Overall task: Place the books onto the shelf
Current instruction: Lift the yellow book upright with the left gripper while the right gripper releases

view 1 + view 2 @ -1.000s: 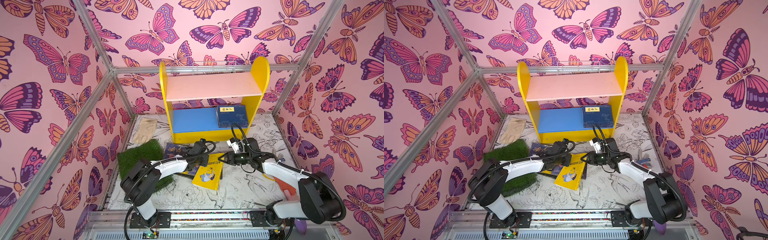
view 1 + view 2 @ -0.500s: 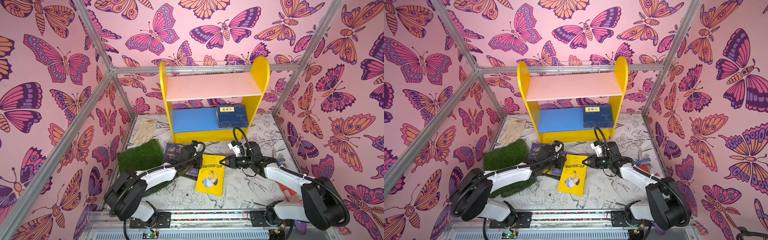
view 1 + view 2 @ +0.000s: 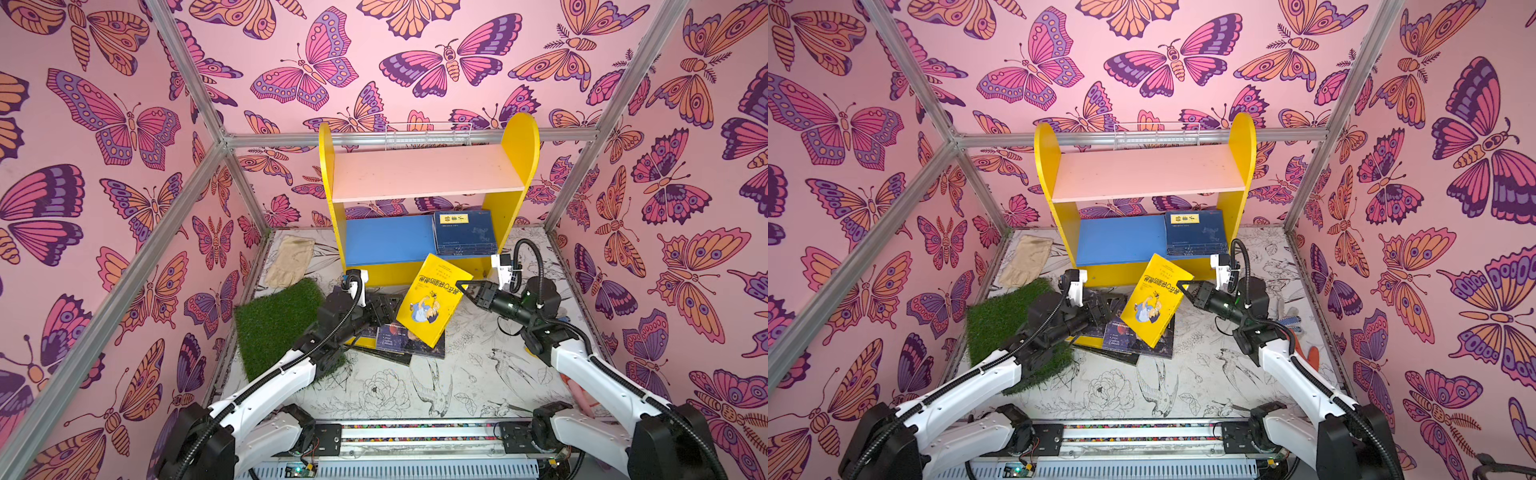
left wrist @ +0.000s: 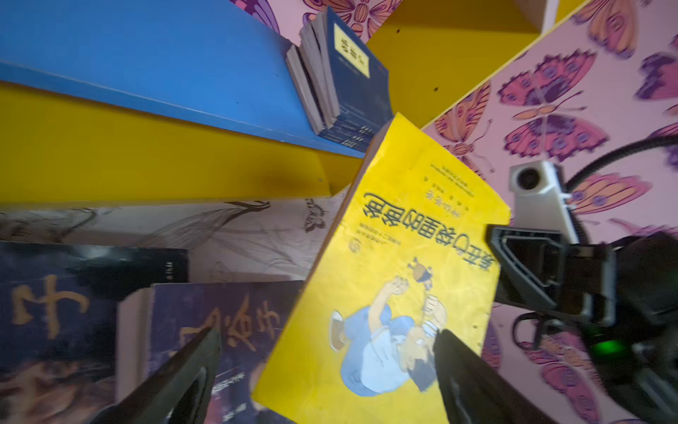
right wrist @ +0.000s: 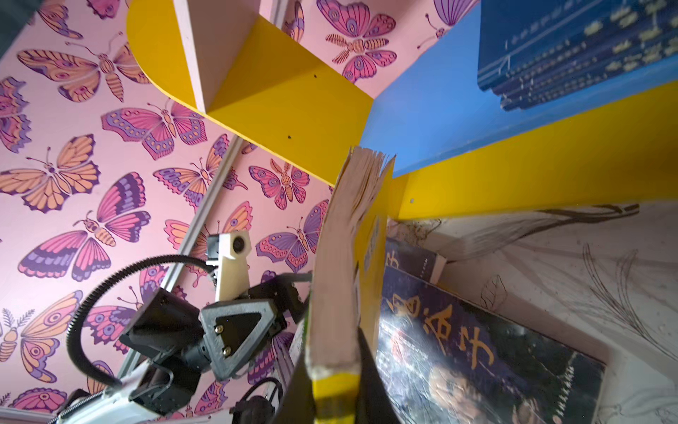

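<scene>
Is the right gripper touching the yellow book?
Touching. The right wrist view shows the right gripper shut on the yellow book, pressing it from both sides.

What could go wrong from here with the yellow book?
Slip: the right gripper pinches the yellow book by one edge, tilted, and the left gripper stands open, giving no support. Snag: its upper corner sits near the shelf's blue lower board and could catch the edge or shove the navy stack.
</scene>
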`<action>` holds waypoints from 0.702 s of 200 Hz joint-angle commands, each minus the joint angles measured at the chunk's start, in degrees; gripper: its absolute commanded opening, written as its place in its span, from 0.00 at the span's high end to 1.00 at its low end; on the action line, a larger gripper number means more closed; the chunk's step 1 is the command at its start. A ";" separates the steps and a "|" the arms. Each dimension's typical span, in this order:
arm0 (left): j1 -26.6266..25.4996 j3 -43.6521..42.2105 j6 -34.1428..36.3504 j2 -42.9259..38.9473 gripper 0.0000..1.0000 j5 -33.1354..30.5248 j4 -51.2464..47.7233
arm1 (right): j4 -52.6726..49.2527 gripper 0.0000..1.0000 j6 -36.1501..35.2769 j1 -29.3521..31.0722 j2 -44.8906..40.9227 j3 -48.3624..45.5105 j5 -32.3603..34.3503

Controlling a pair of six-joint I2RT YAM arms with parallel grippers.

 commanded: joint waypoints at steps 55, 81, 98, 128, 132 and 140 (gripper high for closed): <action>0.33 -1.29 -4.45 3.14 0.00 8.30 10.82 | 18.25 1.00 0.18 7.39 -2.43 2.79 24.91; 0.20 -0.05 -4.54 5.65 0.00 10.71 12.50 | 22.12 1.00 1.32 9.65 0.03 3.37 26.07; 0.19 1.02 -4.54 7.63 0.01 12.54 13.39 | 24.59 1.00 1.76 10.93 1.55 3.61 27.28; 0.02 1.79 -5.62 10.72 0.05 14.15 17.26 | 26.84 1.00 2.00 12.34 4.00 5.29 27.97; 0.02 1.74 -5.94 10.98 0.06 14.14 18.00 | 26.78 1.00 1.79 12.54 4.18 5.53 28.03; 0.02 1.79 -6.65 11.35 0.10 14.25 19.66 | 26.44 1.00 1.11 12.97 4.35 5.88 28.17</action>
